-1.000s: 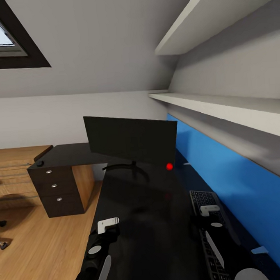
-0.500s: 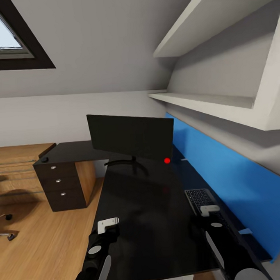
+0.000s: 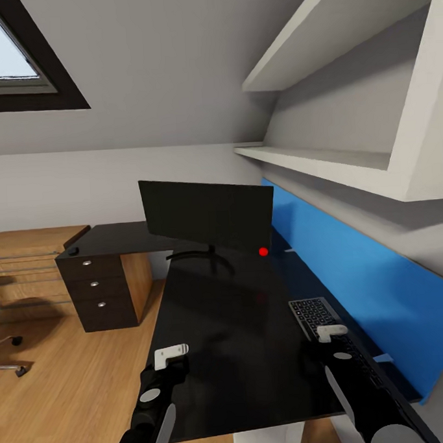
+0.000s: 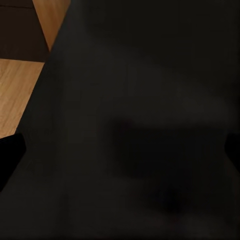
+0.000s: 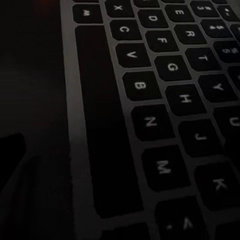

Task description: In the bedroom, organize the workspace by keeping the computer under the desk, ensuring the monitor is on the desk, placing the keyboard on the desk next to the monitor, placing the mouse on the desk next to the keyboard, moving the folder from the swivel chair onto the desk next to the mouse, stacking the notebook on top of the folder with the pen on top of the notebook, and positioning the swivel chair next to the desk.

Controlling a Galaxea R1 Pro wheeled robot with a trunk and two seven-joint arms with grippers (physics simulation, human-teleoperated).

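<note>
Black desk [image 3: 233, 325] under sloped wall; monitor [image 3: 207, 214] at back. Left gripper [image 3: 169, 358] hovers above desk, right gripper [image 3: 332, 334] above keyboard [image 3: 315, 314]; jaw states unclear.

A wide stretch of bare surface [image 3: 233, 325] is lying open between the left hand [image 3: 169, 355] and the right hand [image 3: 331, 333]. Ahead, the monitor [image 3: 207, 212] is blocking the way. The keyboard [image 3: 321, 320] is lying under the right hand, the blue panel [image 3: 340, 254] walling it outward.
</note>
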